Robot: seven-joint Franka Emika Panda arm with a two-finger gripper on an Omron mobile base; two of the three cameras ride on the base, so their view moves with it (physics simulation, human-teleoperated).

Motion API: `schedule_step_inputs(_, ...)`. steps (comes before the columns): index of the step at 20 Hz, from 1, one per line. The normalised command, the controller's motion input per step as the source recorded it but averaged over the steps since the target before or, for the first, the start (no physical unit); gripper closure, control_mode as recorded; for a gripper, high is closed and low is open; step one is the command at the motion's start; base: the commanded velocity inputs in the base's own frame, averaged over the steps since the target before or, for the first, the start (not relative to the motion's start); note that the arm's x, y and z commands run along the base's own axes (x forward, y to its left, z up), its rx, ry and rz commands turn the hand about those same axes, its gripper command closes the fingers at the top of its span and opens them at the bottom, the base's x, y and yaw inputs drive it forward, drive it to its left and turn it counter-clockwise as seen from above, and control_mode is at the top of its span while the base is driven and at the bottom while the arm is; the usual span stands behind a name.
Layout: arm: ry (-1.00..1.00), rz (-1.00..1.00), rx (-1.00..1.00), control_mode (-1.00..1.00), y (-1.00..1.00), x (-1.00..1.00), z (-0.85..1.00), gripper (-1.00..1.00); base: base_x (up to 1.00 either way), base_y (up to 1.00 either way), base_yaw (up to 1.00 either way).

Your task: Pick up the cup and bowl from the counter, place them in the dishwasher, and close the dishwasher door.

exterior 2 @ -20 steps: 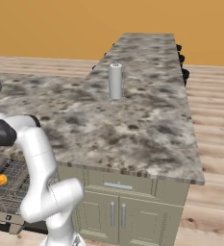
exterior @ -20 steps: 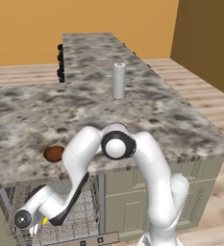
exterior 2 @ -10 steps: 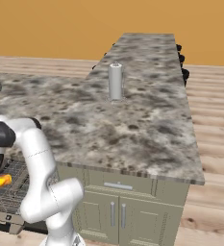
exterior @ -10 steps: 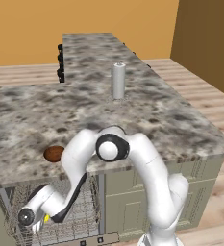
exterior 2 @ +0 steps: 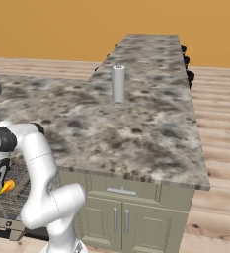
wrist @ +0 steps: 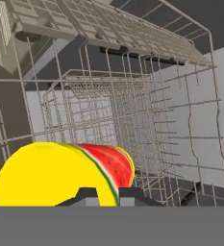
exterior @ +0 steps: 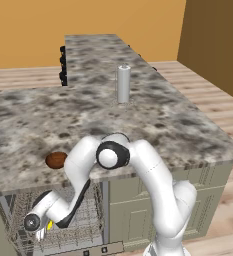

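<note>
Currently: gripper pinching yellow cup, lowered slightly deeper among dishwasher wire racks than a second ago; release pending. Brown bowl waits on granite counter, ten o'clock of the elbow.

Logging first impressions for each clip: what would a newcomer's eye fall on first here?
The bright yellow cup, with its red mark, clamped in the gripper right in front of the grey wire racks of the open dishwasher. Next, the white arm bent down from the counter edge, with the dark bowl on the granite near it.
</note>
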Motion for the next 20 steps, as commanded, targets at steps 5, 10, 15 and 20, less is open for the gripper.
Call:
schedule_step_inputs(5, 0.00, 0.06, -0.03, -1.00, 0.07, 0.00, -0.32, -1.00, 0.00, 0.00, 0.00)
schedule_step_inputs(10, -0.01, 0.05, -0.01, -1.00, 0.25, -0.19, -0.55, -1.00, 0.00, 0.00, 0.00)
schedule_step_inputs(15, -0.11, 0.02, -0.03, -1.00, 0.32, -0.91, -0.74, -1.00, 0.00, 0.00, 0.00)
schedule_step_inputs(20, -0.19, 0.02, -0.06, -1.00, 0.37, -1.00, -0.75, -1.00, 0.00, 0.00, 0.00)
